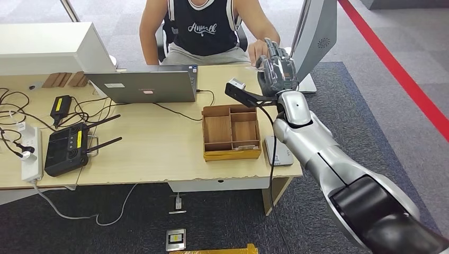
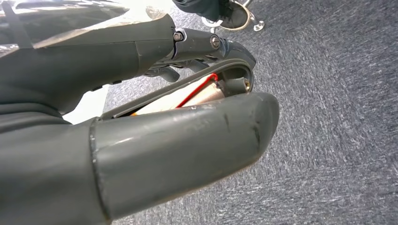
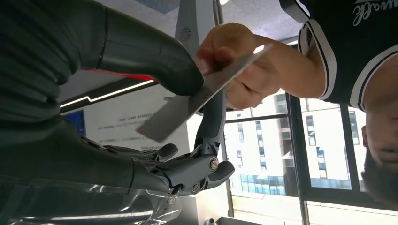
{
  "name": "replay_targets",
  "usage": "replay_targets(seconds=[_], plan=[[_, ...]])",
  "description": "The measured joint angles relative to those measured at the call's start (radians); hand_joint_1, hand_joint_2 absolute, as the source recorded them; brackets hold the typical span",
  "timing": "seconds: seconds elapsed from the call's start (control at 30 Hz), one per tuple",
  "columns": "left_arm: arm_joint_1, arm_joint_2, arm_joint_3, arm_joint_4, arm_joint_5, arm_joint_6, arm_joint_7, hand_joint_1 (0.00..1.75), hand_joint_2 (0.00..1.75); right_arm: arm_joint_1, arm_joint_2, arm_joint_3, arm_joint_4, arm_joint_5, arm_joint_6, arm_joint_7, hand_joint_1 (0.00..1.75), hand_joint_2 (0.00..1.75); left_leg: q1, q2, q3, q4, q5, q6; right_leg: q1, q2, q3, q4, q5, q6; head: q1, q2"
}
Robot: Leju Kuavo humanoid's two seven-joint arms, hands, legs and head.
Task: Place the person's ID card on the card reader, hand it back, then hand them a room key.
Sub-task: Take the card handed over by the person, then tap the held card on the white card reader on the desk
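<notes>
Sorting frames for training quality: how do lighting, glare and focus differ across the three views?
Head view: even indoor light, sharp across the pale wooden desk. Right wrist view: bright windows backlight the scene, leaving the grey right hand dark and the thin grey card slightly soft. Left wrist view: the grey left hand looms close, with blown-out glare at one edge.

The left hand (image 2: pixel 155 117) hangs over grey carpet (image 2: pixel 328 117), its thick grey thumb (image 2: pixel 187 145) close to the camera and its darker fingers (image 2: pixel 206 44) curled in toward it, with nothing held between them. Beyond the fingers, a person's dark shoe (image 2: pixel 232 16) rests on the carpet beside a metal chair foot (image 2: pixel 256 23).
</notes>
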Motion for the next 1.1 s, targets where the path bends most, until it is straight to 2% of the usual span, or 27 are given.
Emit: replay_targets(seconds=[1.1], plan=[[0.001, 0.000, -0.004, 0.000, 0.027, 0.008, 0.017, 0.00, 0.00, -0.001, 0.013, 0.002, 0.007, 0.010, 0.028, -0.011, 1.75, 1.75, 0.000, 0.000, 0.000, 0.000, 0.000, 0.000, 0.000, 0.000, 0.000, 0.000, 0.000, 0.000, 0.000, 0.000]])
